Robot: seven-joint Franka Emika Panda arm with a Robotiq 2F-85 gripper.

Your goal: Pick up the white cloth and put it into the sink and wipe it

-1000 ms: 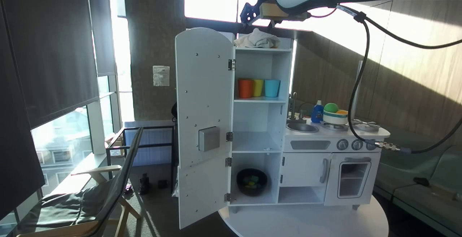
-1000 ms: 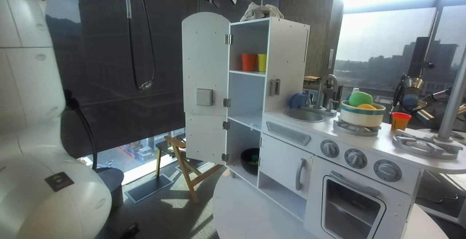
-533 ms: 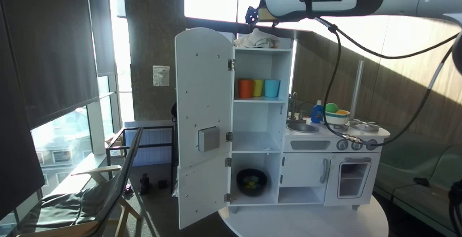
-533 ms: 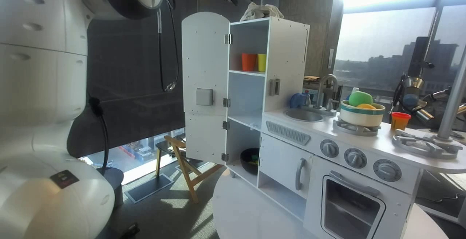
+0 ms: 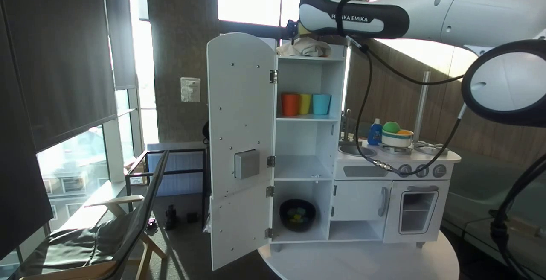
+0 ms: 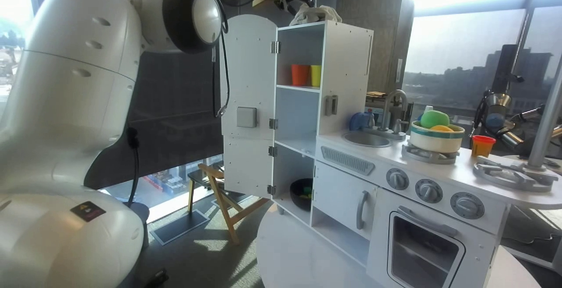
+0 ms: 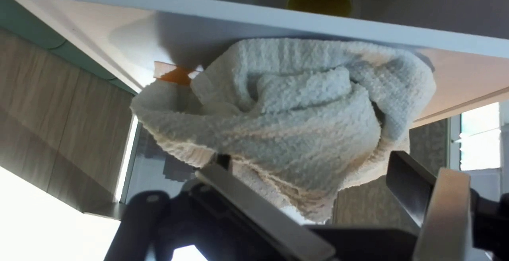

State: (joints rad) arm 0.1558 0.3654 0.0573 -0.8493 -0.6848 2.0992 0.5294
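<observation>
"White cloth (image 7: 286, 129) is lying bunched atop the tall cabinet (image 6: 347, 59). What's worrying you?"

"A slip before the sink (image 6: 369, 138), should the claw (image 7: 307, 164) be catching only one loose fold. Its fingers (image 7: 270, 214) are standing wide apart, holding nothing."

"And the arm (image 5: 443, 7)?"

"Hanging nearly level in an exterior view, claw end near the cloth; too low, it'd be knocking the cabinet."

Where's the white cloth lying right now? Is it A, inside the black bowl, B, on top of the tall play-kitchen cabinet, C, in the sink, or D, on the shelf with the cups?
B: in both exterior views the white cloth lies bunched on top of the tall play-kitchen cabinet, above the orange cup and yellow cup inside it.
</observation>
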